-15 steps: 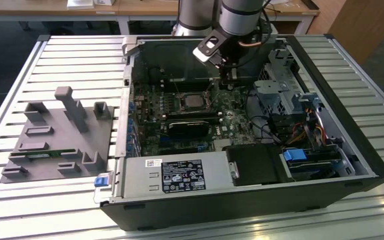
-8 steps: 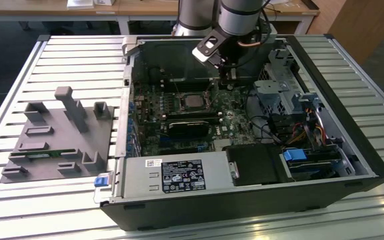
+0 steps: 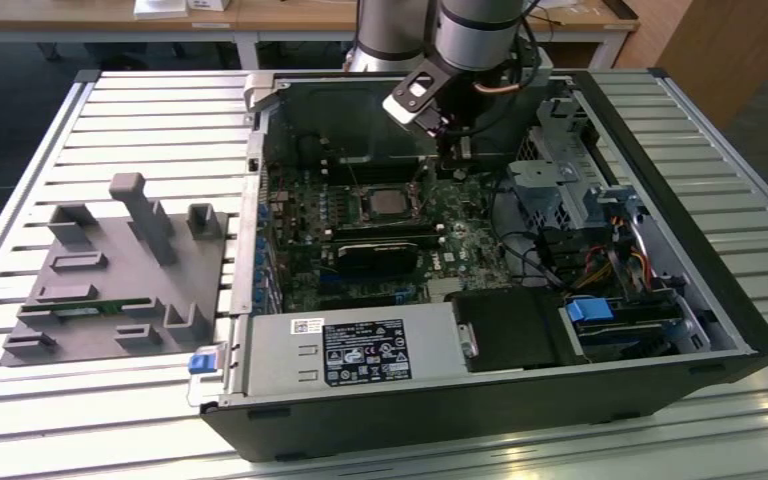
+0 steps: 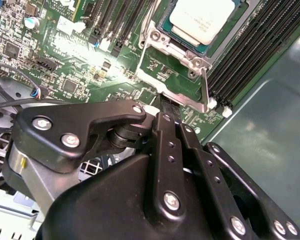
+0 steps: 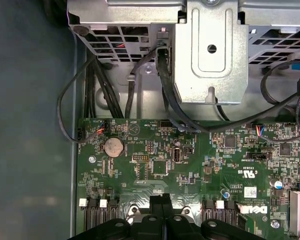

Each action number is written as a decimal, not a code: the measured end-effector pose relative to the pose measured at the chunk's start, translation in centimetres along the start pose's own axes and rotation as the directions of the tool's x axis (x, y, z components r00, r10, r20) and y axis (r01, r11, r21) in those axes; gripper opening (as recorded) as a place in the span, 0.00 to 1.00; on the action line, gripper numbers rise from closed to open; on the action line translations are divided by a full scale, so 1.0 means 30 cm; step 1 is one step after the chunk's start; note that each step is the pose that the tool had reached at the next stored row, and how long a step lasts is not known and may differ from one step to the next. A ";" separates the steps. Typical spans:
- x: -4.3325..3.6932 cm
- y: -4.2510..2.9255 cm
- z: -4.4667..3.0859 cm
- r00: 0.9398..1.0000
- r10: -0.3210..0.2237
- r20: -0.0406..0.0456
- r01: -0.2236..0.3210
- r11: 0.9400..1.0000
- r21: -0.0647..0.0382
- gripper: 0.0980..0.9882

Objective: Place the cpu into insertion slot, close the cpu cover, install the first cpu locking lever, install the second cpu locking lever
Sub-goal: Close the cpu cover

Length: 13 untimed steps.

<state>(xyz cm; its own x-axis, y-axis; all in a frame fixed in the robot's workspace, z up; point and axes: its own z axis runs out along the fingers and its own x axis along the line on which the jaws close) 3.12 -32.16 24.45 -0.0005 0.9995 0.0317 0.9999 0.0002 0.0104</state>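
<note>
Exterior view: the light is bright and even. The slatted table (image 3: 91, 420) shows white glare along the lower edge of the frame. The inside of the computer case (image 3: 491, 410) lies in shade. Second wrist view: a glare patch whitens the circuit board (image 4: 85, 70). First wrist view: the light is dim and flat.

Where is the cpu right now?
The cpu sits on the green motherboard, framed by the silver cpu cover; in the exterior view it lies near the open computer case's centre.
</note>
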 end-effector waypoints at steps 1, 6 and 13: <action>0.000 -0.001 0.000 1.000 0.000 0.000 0.000 1.000 0.000 0.01; 0.000 -0.004 0.000 1.000 0.000 0.000 0.000 1.000 0.000 0.01; 0.000 -0.013 0.000 1.000 0.000 0.000 0.000 1.000 0.000 0.01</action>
<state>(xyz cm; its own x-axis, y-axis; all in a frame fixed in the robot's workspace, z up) 2.72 -32.16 24.45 -0.0005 0.9995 0.0317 0.9999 0.0002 0.0104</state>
